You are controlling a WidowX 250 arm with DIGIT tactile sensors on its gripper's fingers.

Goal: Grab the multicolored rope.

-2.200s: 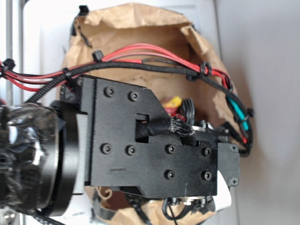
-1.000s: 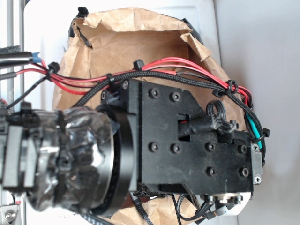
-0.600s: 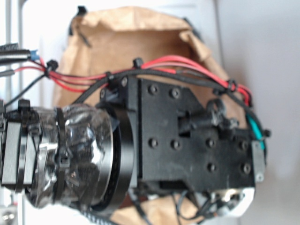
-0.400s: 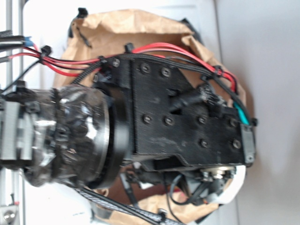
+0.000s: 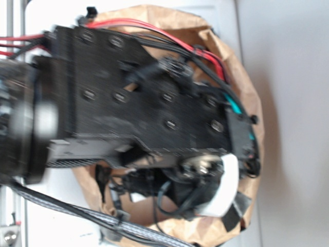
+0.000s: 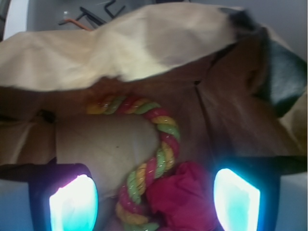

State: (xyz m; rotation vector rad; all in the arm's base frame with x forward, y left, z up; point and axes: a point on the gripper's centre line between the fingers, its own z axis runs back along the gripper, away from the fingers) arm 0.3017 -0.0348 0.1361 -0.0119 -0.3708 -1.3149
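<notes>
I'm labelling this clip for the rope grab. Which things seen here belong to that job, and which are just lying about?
Belongs to the job:
- multicolored rope, curved inside the bag
- tool, open above it

Just lying about:
- red lump, touching the rope's lower end
- brown paper bag holding both

white tabletop (image 5: 288,77), crumpled brown paper bag (image 5: 169,20) lying on it

A plain white surface (image 5: 293,123) surrounds a crumpled brown paper bag (image 5: 247,82). Bright, even light falls throughout; a screw head (image 5: 9,235) sits at the lower left.
</notes>
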